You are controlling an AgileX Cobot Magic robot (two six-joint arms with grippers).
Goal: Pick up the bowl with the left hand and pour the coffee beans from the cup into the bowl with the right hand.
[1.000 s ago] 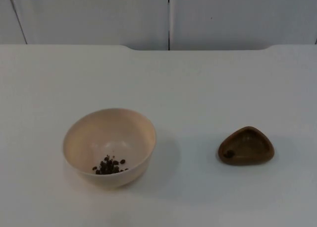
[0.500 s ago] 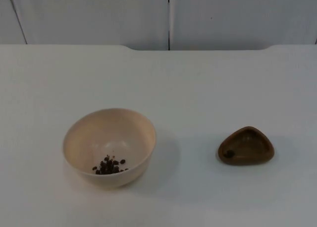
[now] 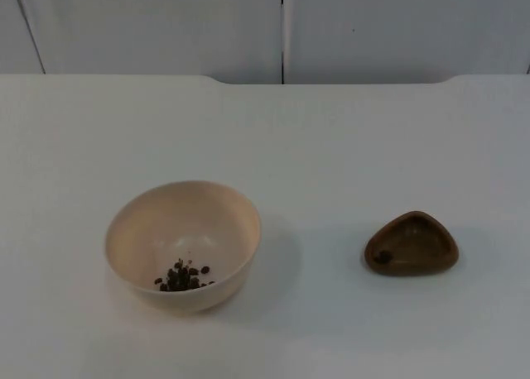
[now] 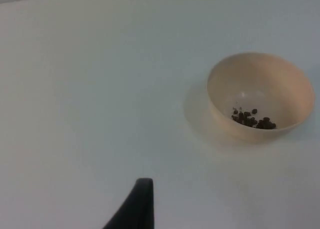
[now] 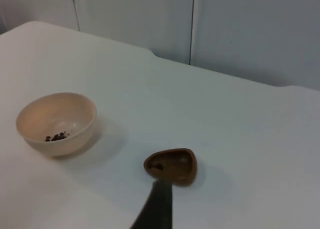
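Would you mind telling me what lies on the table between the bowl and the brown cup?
Nothing: the top view shows bare white table between the bowl and the cup.

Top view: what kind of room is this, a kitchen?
Probably not a kitchen, more like a robot test bench: a bare white table against a grey partition wall, holding just a bowl of coffee beans and a brown cup.
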